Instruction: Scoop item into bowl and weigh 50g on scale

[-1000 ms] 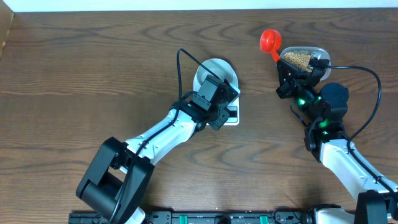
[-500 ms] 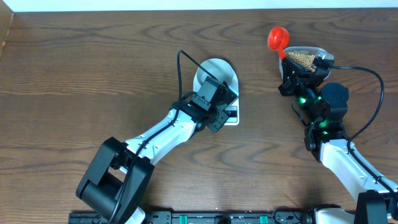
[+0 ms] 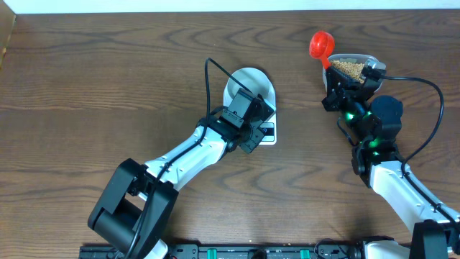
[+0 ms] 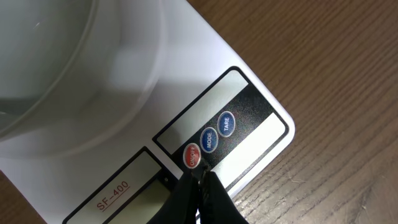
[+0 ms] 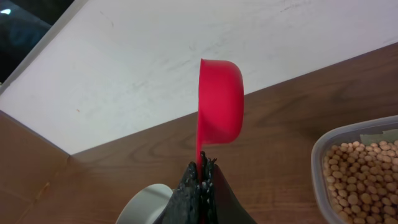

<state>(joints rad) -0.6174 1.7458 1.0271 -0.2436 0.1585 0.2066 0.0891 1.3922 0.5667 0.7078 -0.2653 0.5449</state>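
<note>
Starting at the left of the bench (image 3: 86,79), we find the left pincer (image 4: 198,179) with its fingers drawn together to a single tip and nothing between them. That tip sits at the lower edge of the red ON/OFF button (image 4: 191,155) on the scale (image 4: 255,134); whether it actually presses the button we cannot tell. The blue TARE button (image 4: 226,122) lies just past the MODE button, clear of the tip. The display (image 4: 202,102) looks blank to us, so we judge that the scale shows no reading yet. The pale bowl (image 3: 251,80) stands on the scale's platform, and the part of its inside that we can see holds no beans.

Further right, the red scoop (image 3: 320,44) hangs above the bench just beside the clear plastic tub (image 5: 318,171), on the side toward the scale. Its cup shows only red from overhead, so we take it to be empty. The right pincer (image 5: 203,171) is clamped narrow on the scoop's handle. The soybeans (image 5: 360,177) all lie in the tub, well apart from the bowl.

By our reckoning the task is at an early stage: the bowl is placed and the scoop is in hand. What remains is to wake and zero the scale, dip the scoop, carry beans across to the bowl, and trim the load until it reads 50g
</note>
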